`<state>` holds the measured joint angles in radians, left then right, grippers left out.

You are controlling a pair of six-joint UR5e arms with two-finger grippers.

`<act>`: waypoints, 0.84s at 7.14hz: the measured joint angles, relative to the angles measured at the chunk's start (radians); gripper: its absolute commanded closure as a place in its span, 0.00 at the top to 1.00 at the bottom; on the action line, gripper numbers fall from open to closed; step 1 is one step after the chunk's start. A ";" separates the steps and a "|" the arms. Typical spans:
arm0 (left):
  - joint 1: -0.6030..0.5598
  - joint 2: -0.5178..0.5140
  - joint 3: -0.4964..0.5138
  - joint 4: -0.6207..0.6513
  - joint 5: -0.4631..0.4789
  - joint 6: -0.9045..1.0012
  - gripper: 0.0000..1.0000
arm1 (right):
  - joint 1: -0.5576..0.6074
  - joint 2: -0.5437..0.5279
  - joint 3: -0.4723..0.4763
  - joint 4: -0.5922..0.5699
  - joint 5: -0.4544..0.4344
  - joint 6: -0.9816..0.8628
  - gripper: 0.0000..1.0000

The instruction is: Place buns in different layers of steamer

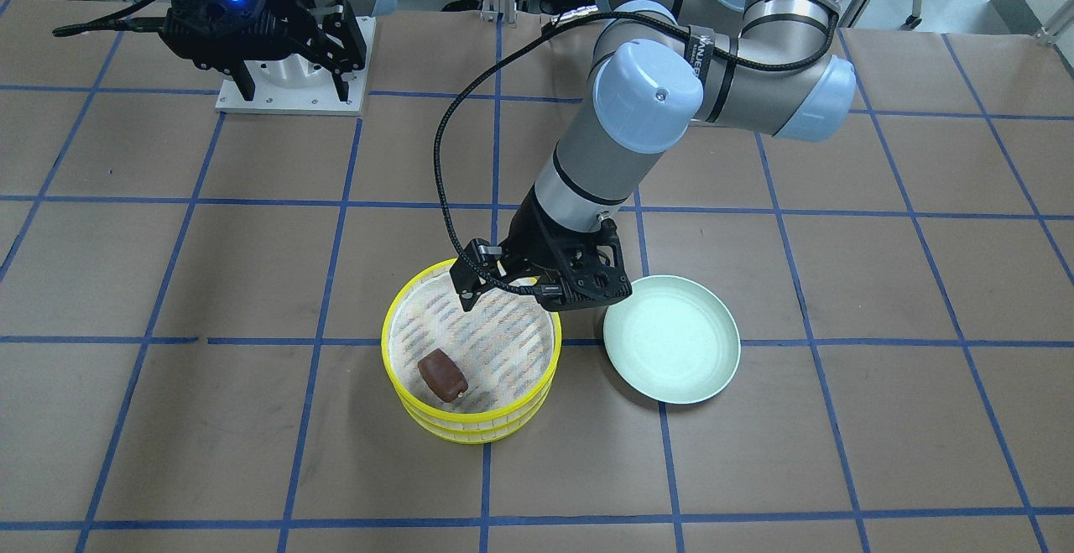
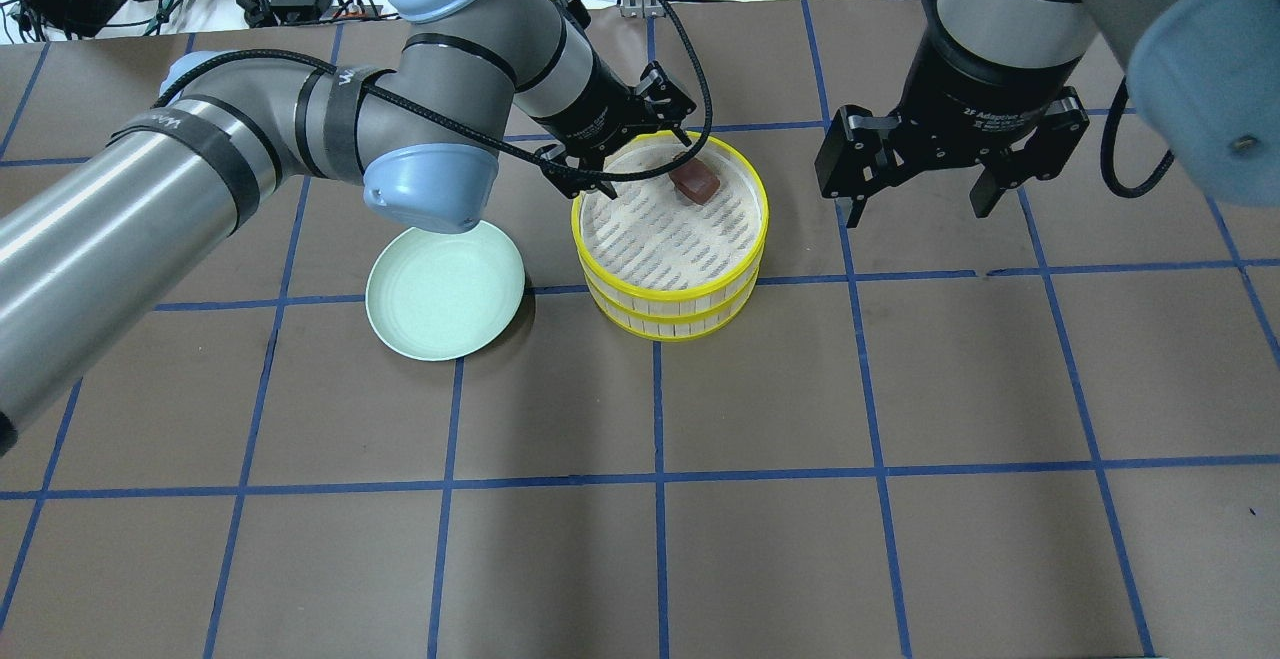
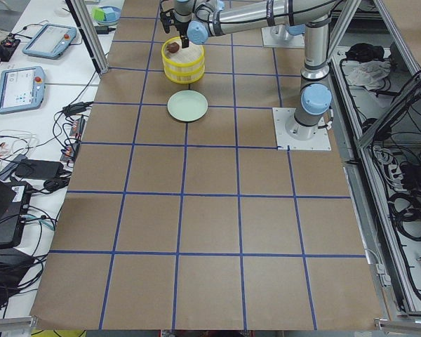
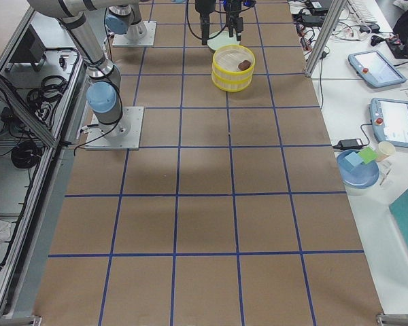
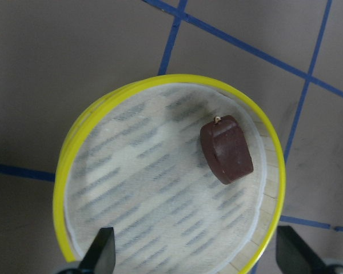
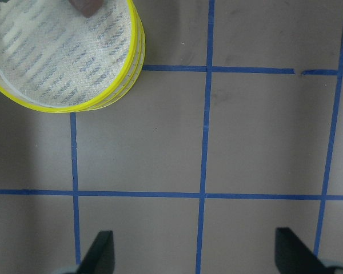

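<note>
Two yellow-rimmed steamer trays are stacked; the top tray [image 2: 752, 229] sits on the lower tray [image 2: 665, 317]. The dark reddish-brown bun [image 2: 696, 182] lies on the top tray's woven floor near its far rim, and also shows in the front view [image 1: 442, 375] and the left wrist view [image 5: 227, 149]. The cream-white bun is hidden. My left gripper [image 2: 625, 144] is open and empty, well above the top tray's rim on the side away from the bun. My right gripper [image 2: 920, 204] is open and empty, held above the table to the right of the steamer.
An empty pale green plate [image 2: 445, 289] lies on the table just left of the steamer, under my left forearm. The brown table cover has a blue tape grid. The right arm's base plate [image 1: 289, 83] is at the back.
</note>
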<state>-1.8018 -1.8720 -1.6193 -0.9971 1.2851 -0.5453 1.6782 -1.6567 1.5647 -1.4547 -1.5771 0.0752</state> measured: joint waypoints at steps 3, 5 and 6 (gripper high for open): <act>0.066 0.088 0.014 -0.181 0.175 0.268 1.00 | 0.000 0.000 0.000 -0.002 0.000 0.000 1.00; 0.151 0.165 0.016 -0.280 0.208 0.411 1.00 | 0.000 0.000 -0.001 -0.031 0.002 0.000 1.00; 0.176 0.203 0.016 -0.321 0.213 0.442 1.00 | 0.000 0.002 -0.002 -0.076 0.001 0.001 1.00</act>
<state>-1.6253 -1.6686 -1.6031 -1.3183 1.4977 -0.1036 1.6779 -1.6550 1.5629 -1.5307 -1.5759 0.0761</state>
